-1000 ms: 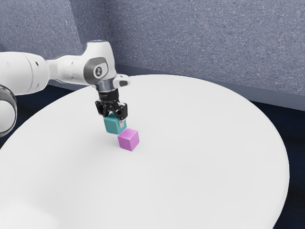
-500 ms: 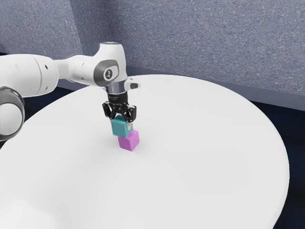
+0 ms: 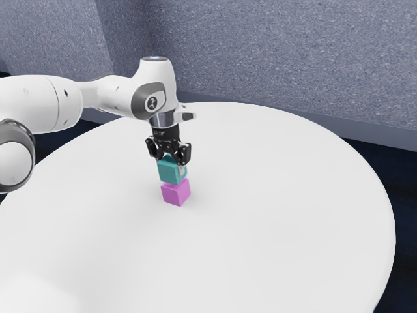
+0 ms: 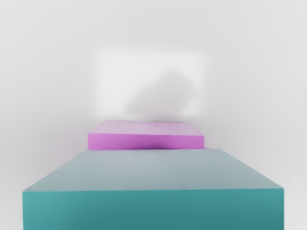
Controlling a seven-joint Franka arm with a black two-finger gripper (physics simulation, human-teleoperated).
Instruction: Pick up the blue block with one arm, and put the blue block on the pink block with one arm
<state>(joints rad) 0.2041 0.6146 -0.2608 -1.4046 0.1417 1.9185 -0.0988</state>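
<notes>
As the white Franka arm (image 3: pixel 58 107) reaches in from the exterior view's left, its upper links lie nearly level above the table (image 3: pixel 293 195), and its last joint bends so that the hand points straight down. The black gripper (image 3: pixel 171 161) hangs upright under that wrist, left of the table's middle. Its fingers (image 3: pixel 158 154) are set narrow and pressed on two opposite sides of the blue block (image 3: pixel 171 172), which they hold. That block, more teal than blue in this light, sits level and directly over the pink block (image 3: pixel 175 193). Their faces meet or nearly meet; whether the upper block's weight rests on the lower cannot be told. The pink block stands flat on the table. From the wrist camera the blue block (image 4: pixel 153 191) lies just under the hand, with the pink block (image 4: pixel 146 136) showing beyond its far edge. Count: one arm, one gripper, one blue block, one pink block, one round white table. To the exterior view's right the tabletop runs to its curved rim, backed by a speckled grey-blue wall (image 3: pixel 293 52).
</notes>
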